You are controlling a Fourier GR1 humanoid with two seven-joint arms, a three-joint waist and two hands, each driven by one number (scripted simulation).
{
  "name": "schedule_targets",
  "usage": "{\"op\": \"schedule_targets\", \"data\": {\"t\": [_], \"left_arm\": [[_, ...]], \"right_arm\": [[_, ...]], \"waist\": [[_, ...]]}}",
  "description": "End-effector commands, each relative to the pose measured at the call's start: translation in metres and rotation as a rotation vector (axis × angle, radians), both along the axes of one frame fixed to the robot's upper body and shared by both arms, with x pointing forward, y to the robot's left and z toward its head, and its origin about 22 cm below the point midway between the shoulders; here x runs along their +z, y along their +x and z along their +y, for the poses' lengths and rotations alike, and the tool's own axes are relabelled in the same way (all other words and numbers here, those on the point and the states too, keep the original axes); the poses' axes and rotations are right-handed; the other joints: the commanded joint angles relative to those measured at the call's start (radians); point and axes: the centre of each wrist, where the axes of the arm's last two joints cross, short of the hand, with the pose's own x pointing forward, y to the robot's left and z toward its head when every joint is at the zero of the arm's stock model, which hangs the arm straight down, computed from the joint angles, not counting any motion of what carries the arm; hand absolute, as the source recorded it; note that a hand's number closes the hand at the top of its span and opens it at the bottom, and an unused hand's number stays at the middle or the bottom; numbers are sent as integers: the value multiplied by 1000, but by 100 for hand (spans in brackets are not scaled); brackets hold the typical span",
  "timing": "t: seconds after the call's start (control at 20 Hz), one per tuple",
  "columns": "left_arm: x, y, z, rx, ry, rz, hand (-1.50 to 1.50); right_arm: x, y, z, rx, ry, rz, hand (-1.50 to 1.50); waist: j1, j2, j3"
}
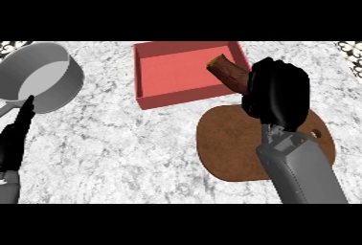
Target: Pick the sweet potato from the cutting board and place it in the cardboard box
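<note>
A brown sweet potato [228, 72] sticks out from my right hand [277, 93], whose fingers are curled round it. The hand holds it over the right edge of the red open box [170, 72], which lies at the top middle of the counter. Most of the potato's lower end is hidden by the hand. The round brown cutting board [226, 148] lies below the box at the right, with my right forearm passing over it. My left hand [16, 139] rests open at the left edge, fingers pointing up.
A grey metal pot [42, 76] stands at the top left, close to the left hand's fingertips. The marble counter [127, 158] stretches between the left hand and the cutting board.
</note>
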Motion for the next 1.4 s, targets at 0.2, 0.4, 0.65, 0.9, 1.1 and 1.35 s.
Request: {"op": "schedule_targets", "data": {"t": [0.2,0.4,0.65,0.9,1.1,1.35], "left_arm": [[0,17,-22,-36,9,-14,0],[3,13,-5,-17,6,-16,0],[0,8,-24,-52,10,-28,0],[3,22,-9,-59,23,-22,0],[-6,25,-21,-70,22,-43,0],[6,32,-34,-104,7,-45,0]], "right_arm": [[46,44,22,82,175,-52,150],[56,69,34,75,249,-96,150],[50,112,47,18,359,-59,150],[47,141,41,33,406,-43,150],[38,154,37,3,419,-51,150],[9,164,15,-63,364,6,150]], "waist": [[21,9,0],[24,10,0],[58,18,0],[53,23,0],[72,34,-1],[93,44,0]]}}
